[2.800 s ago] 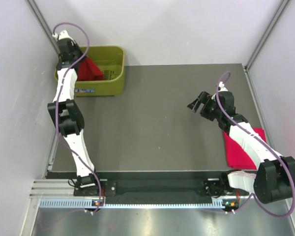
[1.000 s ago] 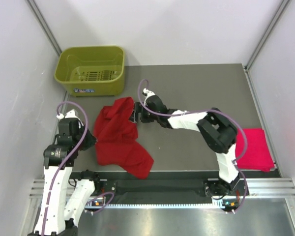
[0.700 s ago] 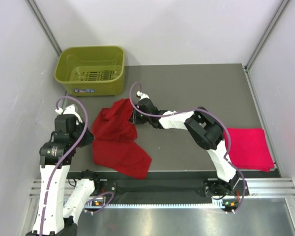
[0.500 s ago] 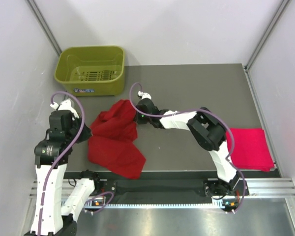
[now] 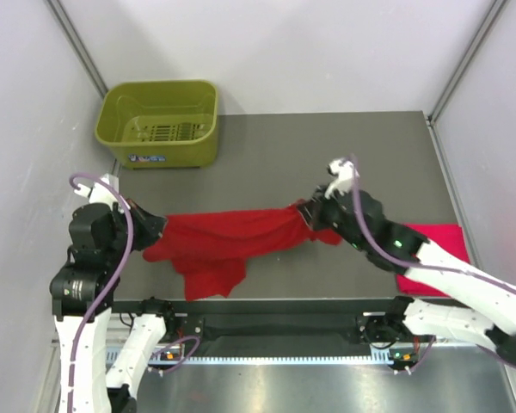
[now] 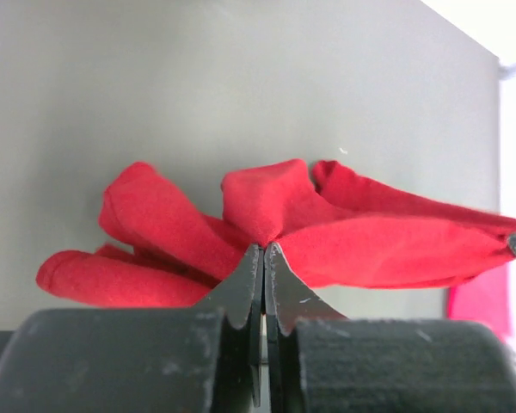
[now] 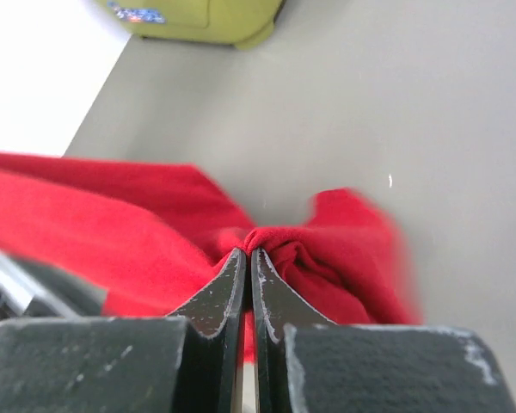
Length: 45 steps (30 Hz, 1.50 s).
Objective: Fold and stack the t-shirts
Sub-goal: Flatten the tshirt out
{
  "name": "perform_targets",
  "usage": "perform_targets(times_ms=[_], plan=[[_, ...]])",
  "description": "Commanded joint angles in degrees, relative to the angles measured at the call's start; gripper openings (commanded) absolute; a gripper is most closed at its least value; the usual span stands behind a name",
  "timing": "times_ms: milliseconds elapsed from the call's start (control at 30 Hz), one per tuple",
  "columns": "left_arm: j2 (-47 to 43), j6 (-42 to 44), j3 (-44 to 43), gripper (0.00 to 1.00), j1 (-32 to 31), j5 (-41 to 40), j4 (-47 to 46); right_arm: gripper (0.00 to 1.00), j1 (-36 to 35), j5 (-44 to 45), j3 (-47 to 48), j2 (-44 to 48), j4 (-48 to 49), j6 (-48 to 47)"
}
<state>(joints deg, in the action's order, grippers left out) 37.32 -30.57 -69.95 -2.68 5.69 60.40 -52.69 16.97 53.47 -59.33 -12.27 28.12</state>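
Observation:
A deep red t-shirt (image 5: 228, 237) is stretched in a long band above the grey table between both arms. My left gripper (image 5: 155, 231) is shut on its left end; in the left wrist view the cloth (image 6: 361, 237) bunches at the closed tips (image 6: 264, 249). My right gripper (image 5: 303, 212) is shut on the shirt's right end, with folds (image 7: 327, 258) gathered at its tips (image 7: 248, 254). A loose part of the shirt hangs down toward the front edge. A brighter pinkish red t-shirt (image 5: 451, 234) lies folded at the right, partly hidden by my right arm.
An olive-green basket (image 5: 159, 120) stands at the back left corner, and shows in the right wrist view as a green edge (image 7: 198, 21). White walls close in the table (image 5: 327, 155) on the left, back and right.
Both arms have pulled apart and stretched the deep red t-shirt out wide. My right gripper shut on its right end and drew it rightward; the left moved left and nearer with its end.

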Motion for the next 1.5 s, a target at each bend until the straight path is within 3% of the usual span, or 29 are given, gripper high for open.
perform_targets(times_ms=[0, 133, 233, 267, 467, 567, 600, 633, 700, 733, 833, 967, 1033, 1100, 1233, 1267, 1400, 1467], plan=[[-2.8, -5.6, 3.3, 0.00, 0.0, 7.4, -6.2, 0.00, -2.9, 6.5, -4.6, 9.1, -13.2, 4.4], [-1.5, -6.5, 5.3, 0.00, 0.0, 5.8, -7.8, 0.00, -2.8, 12.5, -5.2, 13.8, -20.7, 8.7], [4.0, -7.0, 6.6, 0.00, 0.0, 4.6, -11.7, 0.00, -0.6, 16.5, -3.0, 10.7, -21.0, 7.9], [7.7, -7.1, 7.0, 0.00, 0.0, 5.1, -16.1, 0.00, 3.2, 14.9, -2.1, 9.2, -20.1, 6.0], [28.7, -5.2, 6.4, 0.00, 0.0, 3.0, -29.3, 0.00, 24.6, -3.1, 5.1, -10.2, -16.2, -1.4], [42.1, -0.8, -1.5, 0.00, 0.0, 0.0, -29.6, 0.00, 27.6, -6.0, 14.1, -26.6, -18.3, -5.8], [45.4, 0.5, -6.8, 0.05, 0.0, -2.6, -28.7, 0.02, 28.2, -6.9, 19.0, -29.4, -21.1, -6.5], [48.6, 1.7, -9.8, 0.17, 0.0, -3.9, -24.8, 0.15, 28.9, -7.9, 21.6, -32.0, -23.0, -7.6], [56.2, 3.8, -18.9, 0.26, 0.0, -7.4, -18.5, 0.27, 29.3, -8.3, 27.7, -37.4, -29.3, -8.3], [57.6, 4.5, -20.5, 0.38, -0.9, -8.2, -14.8, 0.37, 29.5, -8.7, 28.4, -38.0, -30.3, -9.0], [53.6, 5.3, -16.7, 0.53, -2.0, -9.7, -15.0, 0.54, 29.5, -8.9, 24.5, -35.2, -29.5, -8.5], [41.9, 4.0, -1.5, 0.57, -2.2, -8.6, -14.0, 0.60, 29.4, -14.4, 11.0, -25.5, -26.3, -6.9], [34.2, 1.5, 3.9, 0.57, -2.2, -6.1, -12.6, 0.60, 29.3, -16.8, 6.2, -22.3, -24.8, -6.3], [26.5, -1.5, 15.4, 0.49, -2.2, 1.2, -11.9, 0.59, 29.4, -20.0, 0.4, -17.0, -23.3, -6.7], [13.8, -9.2, 25.5, 0.41, -3.0, 7.2, -11.5, 0.56, 29.5, -23.7, -7.6, -12.8, -20.6, -5.5], [11.6, -10.7, 29.4, 0.43, -3.3, 8.0, -11.9, 0.55, 29.4, -24.3, -9.5, -11.8, -19.6, -5.0], [5.7, -15.3, 35.9, 0.68, -3.5, 10.0, -12.8, 0.48, 29.5, -26.4, -12.2, -11.4, -16.7, -2.5], [6.9, -15.8, 36.6, 0.68, -3.5, 10.2, -11.0, 0.46, 29.5, -27.1, -12.6, -12.6, -15.1, -1.8]])
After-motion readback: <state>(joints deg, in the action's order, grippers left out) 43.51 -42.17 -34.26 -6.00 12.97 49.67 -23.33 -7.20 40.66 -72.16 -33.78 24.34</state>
